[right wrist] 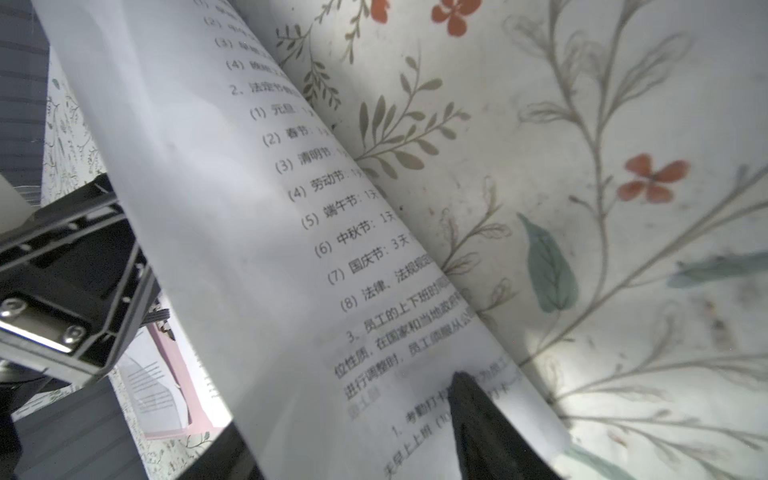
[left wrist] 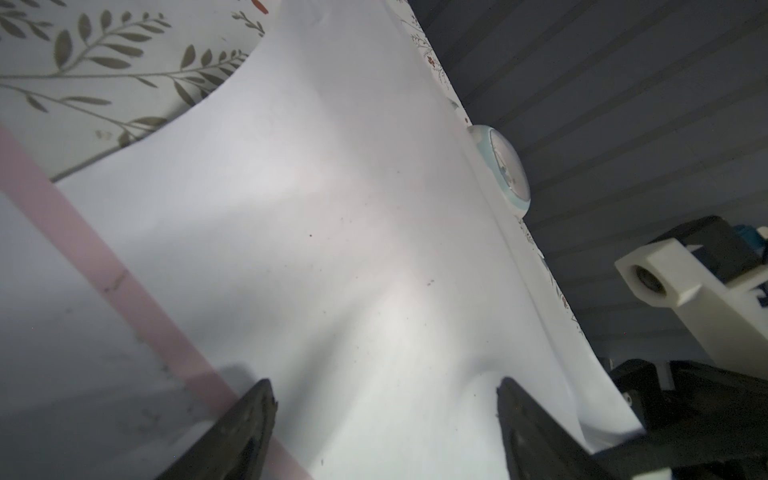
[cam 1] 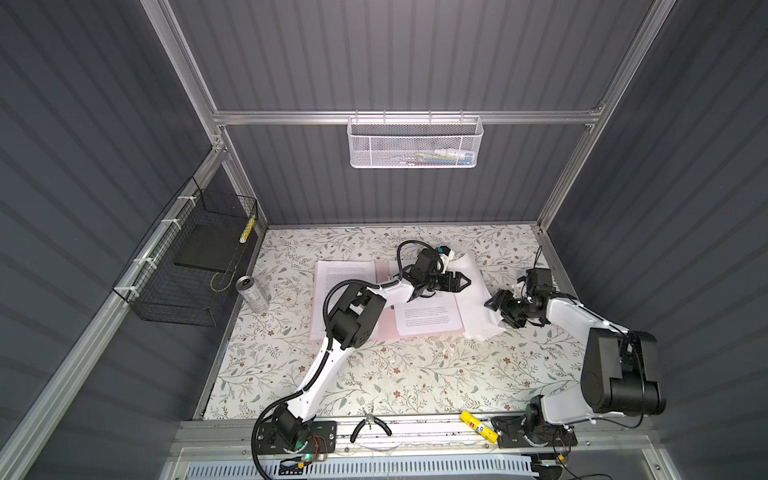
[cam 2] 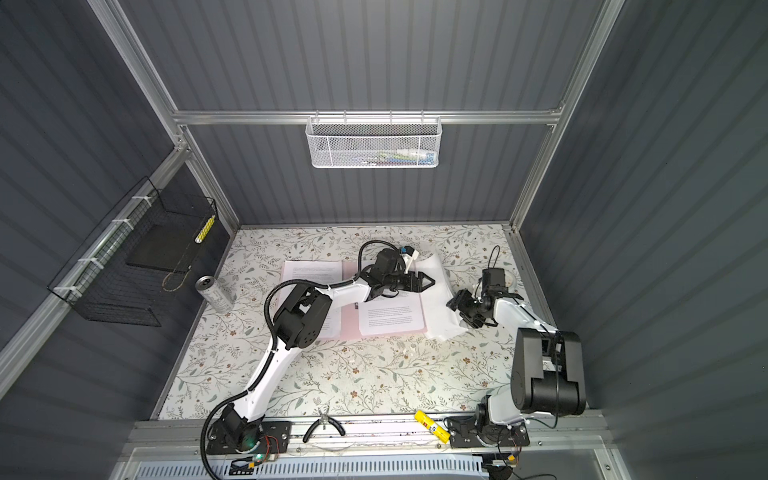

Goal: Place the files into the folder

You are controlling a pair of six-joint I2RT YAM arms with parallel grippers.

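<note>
My left gripper [left wrist: 384, 380]: matt black plastic fingers. The files [right wrist: 249, 208]: thin matt white paper, smooth, printed. The folder [left wrist: 124, 291]: smooth pale pink, card or plastic, can't tell. The table [cam 1: 415, 374]: floral printed covering, scuffed. The can [cam 1: 252, 296]: shiny metal. The basket [cam 1: 413, 143]: white metal mesh.

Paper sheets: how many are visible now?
3: left sheet on the folder's left half, right sheet on its right half, curled sheet off its right edge by the right gripper. Others may hide beneath.

In both top views, the left hand [cam 1: 463, 282] [cam 2: 429, 283] sat mid-frame on its outstretched arm, jaws spread wide. The right hand [cam 1: 496, 309] pointed toward it from the right, elbow bent, jaws apart.
</note>
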